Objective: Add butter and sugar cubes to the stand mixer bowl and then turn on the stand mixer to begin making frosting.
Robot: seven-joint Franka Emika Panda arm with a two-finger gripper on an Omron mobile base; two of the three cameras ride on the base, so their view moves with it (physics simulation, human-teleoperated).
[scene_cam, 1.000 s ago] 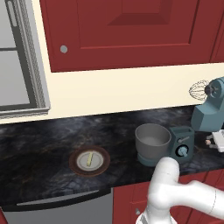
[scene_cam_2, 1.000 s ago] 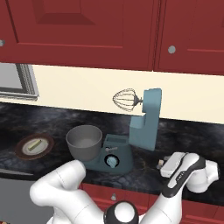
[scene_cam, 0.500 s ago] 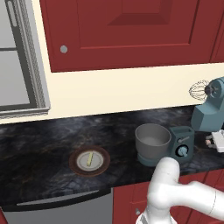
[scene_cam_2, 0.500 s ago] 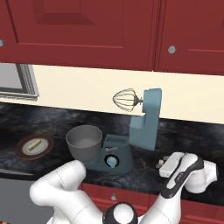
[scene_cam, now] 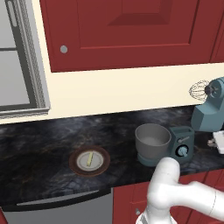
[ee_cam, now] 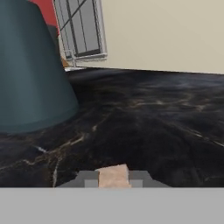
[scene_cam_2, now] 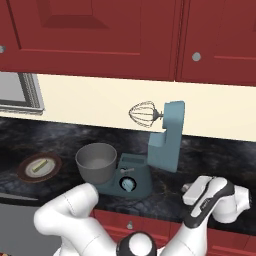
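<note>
Claw pinching a little sugar cube down on the dark surface.

The claw [ee_cam: 113,180] was narrow, holding one tan sugar cube [ee_cam: 113,176]; a loose pinch could drop it. One stand mixer [scene_cam_2: 150,160] stood just left of the claw, one stand mixer bowl [scene_cam_2: 96,161] beyond it, and one butter [scene_cam_2: 40,166] on one plate [scene_cam_2: 51,170] far left.

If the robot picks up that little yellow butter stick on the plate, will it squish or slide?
The butter is a thin, small stick, so it is probably light and easily squashed by a tight grip. It lies flat on the plate, so rolling seems unlikely, though it may slide if pushed.
</note>
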